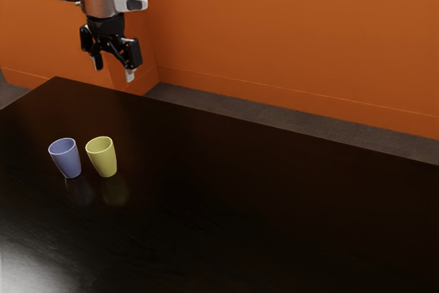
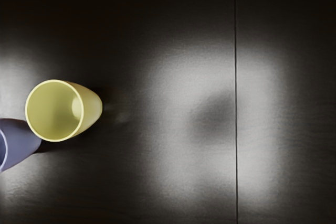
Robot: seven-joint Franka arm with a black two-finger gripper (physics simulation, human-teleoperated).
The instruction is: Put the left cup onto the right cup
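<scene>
Two cups stand upright side by side on the dark table (image 1: 240,197). The blue-purple cup (image 1: 65,157) is on the exterior view's left, the yellow-green cup (image 1: 101,156) just to its right, with a small gap between them. High above them and farther back hangs my gripper (image 1: 113,68), open, with nothing between its fingers. From above, the wrist view looks into the yellow-green cup (image 2: 60,109), and a part of the blue-purple cup (image 2: 13,148) shows beside it.
An orange wall (image 1: 288,25) runs behind the table, with a grey floor strip (image 1: 309,125) along its foot. A thin seam (image 2: 235,98) crosses the tabletop in the wrist view. The table extends wide to the exterior view's right of the cups.
</scene>
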